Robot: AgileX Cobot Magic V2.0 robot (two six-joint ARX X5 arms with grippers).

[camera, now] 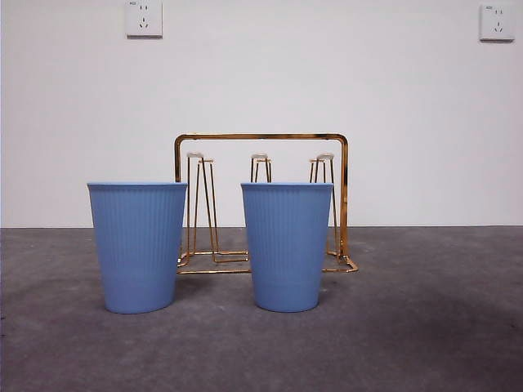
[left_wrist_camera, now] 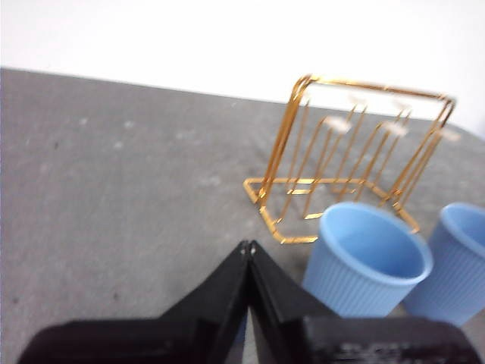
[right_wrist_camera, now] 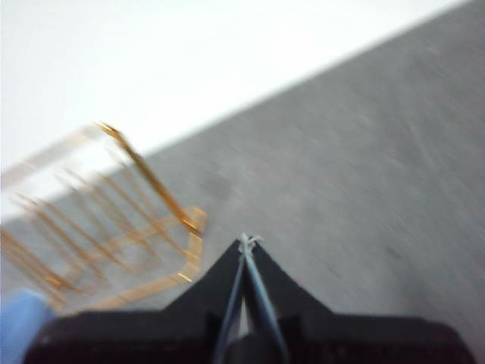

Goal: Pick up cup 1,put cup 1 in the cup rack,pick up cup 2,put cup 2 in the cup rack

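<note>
Both grippers, the left gripper (left_wrist_camera: 248,246) and right gripper (right_wrist_camera: 248,241), are held clenched and empty above the table (camera: 425,327), while two blue cups (camera: 138,245) (camera: 286,245) are stood upright before the cup rack (camera: 261,137).

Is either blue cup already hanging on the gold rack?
No, both blue cups stand upright on the table in front of the gold rack.

Two cups, left (camera: 137,245) and right (camera: 286,243): light blue, fine vertical ribbing. Cup rack (camera: 261,137): gold wire, pale prong tips. Table (camera: 425,327) mottled dark grey, wall (camera: 327,73) white. My left gripper (left_wrist_camera: 248,246) and right gripper (right_wrist_camera: 248,241): black
</note>
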